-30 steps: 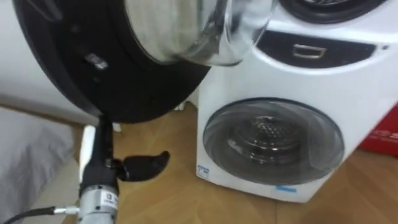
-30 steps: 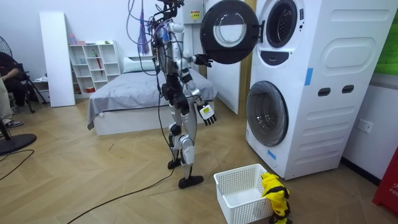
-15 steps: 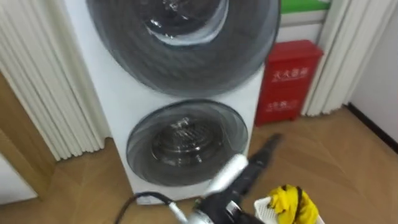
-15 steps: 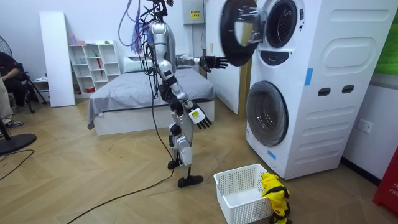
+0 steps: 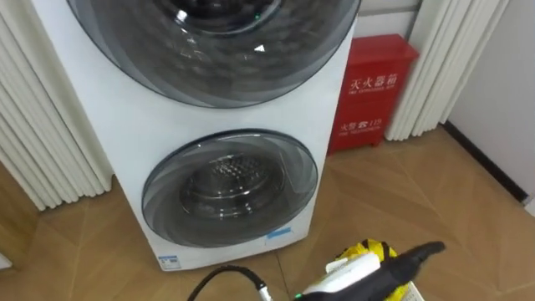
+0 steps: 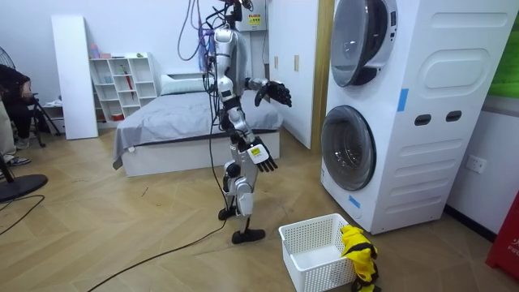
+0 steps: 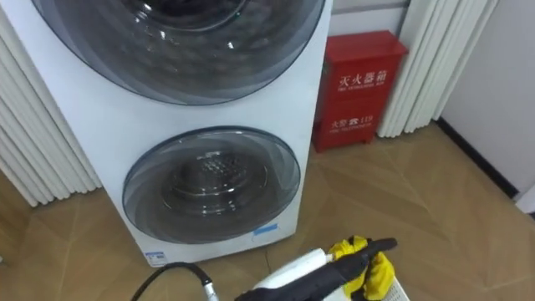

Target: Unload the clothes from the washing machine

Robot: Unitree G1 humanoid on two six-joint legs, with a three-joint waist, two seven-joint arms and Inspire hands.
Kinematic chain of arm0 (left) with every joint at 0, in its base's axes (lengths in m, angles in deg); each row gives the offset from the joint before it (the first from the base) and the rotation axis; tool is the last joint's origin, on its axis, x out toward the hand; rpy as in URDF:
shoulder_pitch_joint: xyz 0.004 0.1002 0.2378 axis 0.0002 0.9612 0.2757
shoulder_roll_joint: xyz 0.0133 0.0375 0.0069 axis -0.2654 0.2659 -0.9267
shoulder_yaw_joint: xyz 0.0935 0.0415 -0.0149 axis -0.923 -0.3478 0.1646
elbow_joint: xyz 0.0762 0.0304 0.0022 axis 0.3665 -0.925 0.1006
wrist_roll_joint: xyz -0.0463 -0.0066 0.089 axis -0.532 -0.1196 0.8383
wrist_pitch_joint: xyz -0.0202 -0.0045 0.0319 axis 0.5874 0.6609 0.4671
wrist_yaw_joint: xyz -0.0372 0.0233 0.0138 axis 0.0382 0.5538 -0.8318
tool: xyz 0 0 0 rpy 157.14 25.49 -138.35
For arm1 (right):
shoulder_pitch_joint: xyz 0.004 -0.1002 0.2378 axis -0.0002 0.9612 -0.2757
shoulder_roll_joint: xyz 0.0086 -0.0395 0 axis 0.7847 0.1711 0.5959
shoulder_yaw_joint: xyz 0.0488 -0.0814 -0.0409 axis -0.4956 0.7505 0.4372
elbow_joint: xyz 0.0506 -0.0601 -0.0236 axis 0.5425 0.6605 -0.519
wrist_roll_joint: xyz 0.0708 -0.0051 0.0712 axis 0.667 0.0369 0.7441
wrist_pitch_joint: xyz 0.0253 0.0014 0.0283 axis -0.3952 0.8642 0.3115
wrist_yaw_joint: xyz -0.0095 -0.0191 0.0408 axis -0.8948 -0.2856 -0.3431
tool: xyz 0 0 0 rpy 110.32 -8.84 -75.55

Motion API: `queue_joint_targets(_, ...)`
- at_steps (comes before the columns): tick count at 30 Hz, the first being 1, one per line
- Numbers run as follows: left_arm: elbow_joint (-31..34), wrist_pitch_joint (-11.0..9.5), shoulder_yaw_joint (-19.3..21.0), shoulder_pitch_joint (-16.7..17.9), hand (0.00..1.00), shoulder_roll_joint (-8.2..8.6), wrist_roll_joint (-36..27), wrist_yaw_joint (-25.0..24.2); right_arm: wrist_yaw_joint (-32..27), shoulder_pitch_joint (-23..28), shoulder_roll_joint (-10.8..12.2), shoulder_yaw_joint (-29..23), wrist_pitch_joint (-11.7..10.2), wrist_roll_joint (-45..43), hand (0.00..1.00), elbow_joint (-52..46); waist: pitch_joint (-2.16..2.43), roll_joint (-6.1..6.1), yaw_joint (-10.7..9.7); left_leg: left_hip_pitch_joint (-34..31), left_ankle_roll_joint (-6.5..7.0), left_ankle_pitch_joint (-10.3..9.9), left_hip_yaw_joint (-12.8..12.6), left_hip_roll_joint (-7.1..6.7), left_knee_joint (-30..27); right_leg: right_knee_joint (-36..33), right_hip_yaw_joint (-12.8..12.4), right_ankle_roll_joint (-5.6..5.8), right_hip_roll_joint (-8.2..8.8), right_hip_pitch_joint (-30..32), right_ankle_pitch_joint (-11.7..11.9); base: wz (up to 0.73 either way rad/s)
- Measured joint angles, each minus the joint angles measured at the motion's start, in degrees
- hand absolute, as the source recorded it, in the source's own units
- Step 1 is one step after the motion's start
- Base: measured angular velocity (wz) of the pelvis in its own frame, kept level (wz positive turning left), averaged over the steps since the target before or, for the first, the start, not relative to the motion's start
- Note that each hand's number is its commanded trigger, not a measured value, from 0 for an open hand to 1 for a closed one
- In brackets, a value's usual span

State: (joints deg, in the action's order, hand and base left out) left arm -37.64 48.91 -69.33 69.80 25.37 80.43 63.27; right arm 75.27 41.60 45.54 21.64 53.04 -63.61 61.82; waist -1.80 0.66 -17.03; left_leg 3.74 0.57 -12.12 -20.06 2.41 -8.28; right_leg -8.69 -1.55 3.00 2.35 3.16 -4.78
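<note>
- The upper door point(image 6: 353, 42) of the washing machine point(image 6: 422, 113) stood swung wide out toward the robot a second ago and was halfway round after that; it now lies against the machine's front, shut or nearly so
- The left robot hand point(image 6: 272, 92), then at the door's edge, is now raised in the air, apart from the machine, fingers spread
</note>
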Motion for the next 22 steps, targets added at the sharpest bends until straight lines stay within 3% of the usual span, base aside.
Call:
queue_joint_targets(3,-4.20,-0.04,-1.12,-2.26,0.00,0.02,-0.02,-0.16,0.67,-0.38,-0.10,0.58,0.02,0.19,0.00,-0.70,0.11,-0.18,-0.29,0.24,-0.13,-0.25,0.00,0.00,-0.03,0.00,0.03,-0.05,-0.11,0.14,-0.37,-0.13)
queue_joint_targets(7,-9.78,-0.30,-0.65,-1.84,0.00,-0.24,0.12,0.98,1.27,-0.22,-0.02,1.66,0.27,0.94,0.00,-0.93,0.22,-0.47,0.23,1.05,-0.13,-0.24,0.49,0.02,-0.04,-0.07,0.46,-0.20,-0.27,-0.24,-0.49,-0.21)
queue_joint_targets(9,-15.89,-0.44,1.42,-0.74,0.00,-0.57,1.74,3.27,1.06,0.35,-0.03,1.50,0.36,1.47,0.00,-0.97,0.35,-0.69,1.04,1.16,-0.13,-0.24,1.43,0.02,-0.04,-0.06,0.43,-0.20,-0.44,-0.23,-0.50,-0.21)
queue_joint_targets(11,-22.83,-2.16,5.39,1.54,0.00,-0.76,4.90,6.50,0.99,1.47,-0.06,0.96,0.38,1.85,0.00,-0.54,0.31,-0.57,2.75,2.01,-0.13,-0.24,1.63,0.17,-0.02,-0.03,0.86,-0.22,-0.69,-0.75,-0.49,-0.21)
queue_joint_targets(13,-31.26,-3.25,11.51,4.67,0.00,-0.73,7.29,10.17,0.95,3.34,0.05,-1.30,0.41,2.89,0.00,-0.65,0.45,-0.60,3.98,2.47,-0.13,-0.24,3.04,0.28,-0.02,-0.09,2.79,-0.55,-0.67,-1.22,-0.70,-0.02)
queue_joint_targets(15,-42.26,-3.65,23.64,8.62,0.00,-1.36,10.23,15.68,0.52,4.93,0.02,-5.11,0.41,3.90,0.00,-0.05,0.65,-0.57,6.64,2.55,-0.14,-0.25,3.22,0.43,0.01,-0.04,3.57,-0.99,-0.76,-1.25,-0.96,0.00)
queue_joint_targets(16,-44.52,-3.68,26.54,9.69,0.00,-1.67,10.42,17.13,0.39,5.38,0.02,-5.69,0.42,4.06,0.00,0.35,0.78,-0.49,7.24,2.72,-0.20,-0.28,3.22,0.51,0.02,-0.04,3.62,-1.03,-0.85,-1.32,-0.99,0.00)
queue_joint_targets(17,-49.51,-3.75,32.74,11.91,0.00,-2.88,11.31,20.51,0.34,5.98,0.05,-7.39,0.52,4.00,0.00,1.46,1.09,-0.18,8.53,2.96,-0.53,-0.47,3.31,0.84,0.01,0.00,3.77,-1.18,-1.17,-1.67,-1.08,0.08)
queue_joint_targets(18,-53.80,-3.76,38.01,13.56,0.00,-4.54,11.34,23.73,0.39,6.31,0.13,-8.86,1.02,3.91,0.00,2.67,1.78,0.04,9.45,3.22,-0.97,-0.74,3.84,1.19,0.01,0.05,4.35,-1.51,-1.42,-2.11,-1.29,0.18)
queue_joint_targets(19,-59.31,-3.68,41.83,14.73,0.00,-6.20,11.63,26.91,0.43,6.33,0.12,-10.09,1.72,4.06,0.00,4.15,1.83,0.13,10.76,4.09,-1.04,-0.78,4.09,1.48,0.07,0.11,5.47,-1.54,-1.55,-3.11,-1.31,0.21)
queue_joint_targets(21,-64.97,-2.55,46.24,16.62,0.00,-8.07,15.10,30.66,0.41,6.74,0.00,-12.08,2.47,3.98,0.00,5.10,2.05,0.37,12.16,5.59,-1.72,-1.21,4.41,1.94,0.11,0.21,7.06,-1.54,-1.78,-4.59,-1.31,0.13)
queue_joint_targets(22,-66.21,-1.94,47.21,17.60,0.00,-8.22,16.23,31.57,0.42,6.80,-0.08,-12.41,2.45,4.09,0.00,5.61,1.77,-0.04,12.62,6.06,-1.77,-1.23,4.47,1.96,0.19,0.32,7.25,-1.55,-1.77,-5.21,-1.32,0.07)
